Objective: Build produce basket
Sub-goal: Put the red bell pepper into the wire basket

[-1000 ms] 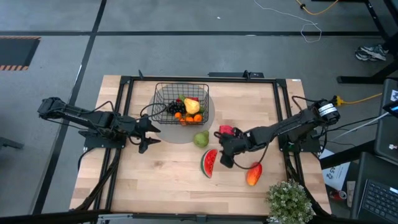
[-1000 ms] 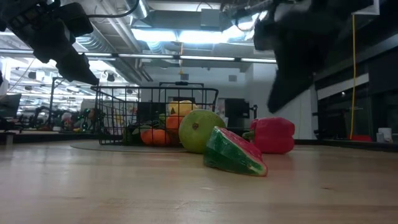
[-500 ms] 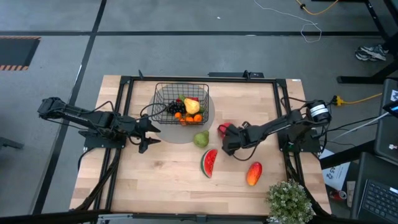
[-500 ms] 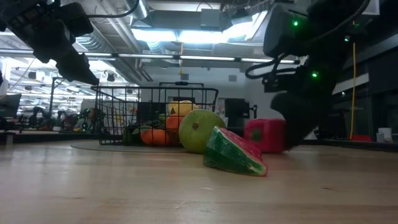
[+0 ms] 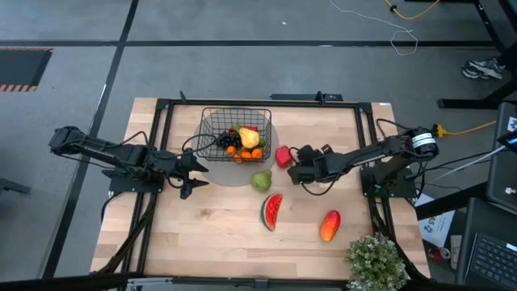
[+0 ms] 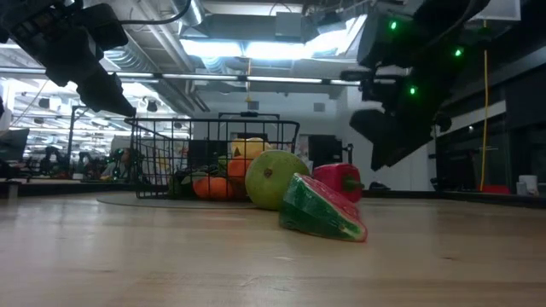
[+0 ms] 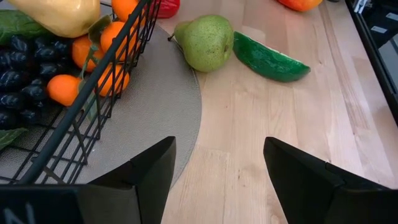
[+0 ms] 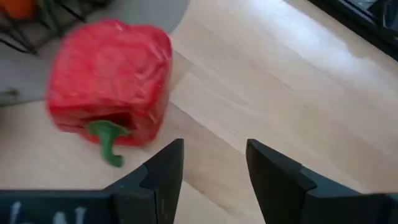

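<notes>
The left end effector point(image 5: 192, 171) waits spread wide left of the wire basket point(image 5: 212, 123), already holding oranges, grapes and a yellow fruit, while pear point(image 5: 261, 180), watermelon slice point(image 5: 271, 212), red pepper point(image 5: 282, 155) and mango point(image 5: 329, 225) remain on the table, the right end effector point(image 5: 296, 164) open, empty, beside the pepper.

Black wire-mesh basket point(image 5: 235, 133) on a grey round mat point(image 7: 143, 118), upper centre of the high view, holds orange fruits point(image 7: 113, 46), dark grapes point(image 7: 22, 62) and a yellow piece point(image 5: 250, 138). On the pale wood-grain bench point(image 5: 210, 226): green pear point(image 5: 261, 180), watermelon slice point(image 5: 271, 212) with red flesh and green rind, orange-red mango point(image 5: 329, 225) at lower right. A red pepper point(image 8: 112, 81) with a green stem lies right of the basket; both arms are black.
</notes>
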Robot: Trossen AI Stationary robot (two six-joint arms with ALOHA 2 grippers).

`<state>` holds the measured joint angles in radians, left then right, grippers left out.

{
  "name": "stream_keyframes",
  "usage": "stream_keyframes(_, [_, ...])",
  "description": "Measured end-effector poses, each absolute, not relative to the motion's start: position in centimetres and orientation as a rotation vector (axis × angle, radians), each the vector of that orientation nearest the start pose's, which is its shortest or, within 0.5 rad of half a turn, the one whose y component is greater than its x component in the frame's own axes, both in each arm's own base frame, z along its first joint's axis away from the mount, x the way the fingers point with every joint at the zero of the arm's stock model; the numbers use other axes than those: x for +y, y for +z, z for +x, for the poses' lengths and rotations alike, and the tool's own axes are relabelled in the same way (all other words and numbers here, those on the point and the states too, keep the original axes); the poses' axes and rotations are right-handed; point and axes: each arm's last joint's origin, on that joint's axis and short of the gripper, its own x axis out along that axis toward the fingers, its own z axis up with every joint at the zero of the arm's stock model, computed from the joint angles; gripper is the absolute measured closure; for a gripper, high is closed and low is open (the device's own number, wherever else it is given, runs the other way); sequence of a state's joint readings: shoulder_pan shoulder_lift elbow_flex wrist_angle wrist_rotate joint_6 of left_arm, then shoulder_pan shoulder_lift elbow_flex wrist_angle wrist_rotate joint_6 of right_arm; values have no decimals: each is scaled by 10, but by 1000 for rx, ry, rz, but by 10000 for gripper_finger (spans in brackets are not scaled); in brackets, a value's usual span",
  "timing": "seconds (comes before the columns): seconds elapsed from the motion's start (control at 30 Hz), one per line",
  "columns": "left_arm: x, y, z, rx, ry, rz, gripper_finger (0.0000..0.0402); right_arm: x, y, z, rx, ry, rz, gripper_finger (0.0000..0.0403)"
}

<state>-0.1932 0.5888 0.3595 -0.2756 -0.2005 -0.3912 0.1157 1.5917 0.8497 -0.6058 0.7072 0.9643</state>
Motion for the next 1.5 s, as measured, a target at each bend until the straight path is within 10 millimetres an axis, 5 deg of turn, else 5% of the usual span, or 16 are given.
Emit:
stream_keyframes(0.23, [-21, 206, 135, 486, 104, -284, 160, 19, 179, 261, 932, -813, 447, 226])
stream_keyframes(0.5, [-21, 206, 135, 485, 103, -284, 160, 23, 177, 271, 899, -739, 524, 226])
stream_keyframes(1.5, [-21, 206, 135, 485, 103, -284, 160, 12, 132, 297, 864, -842, 481, 240])
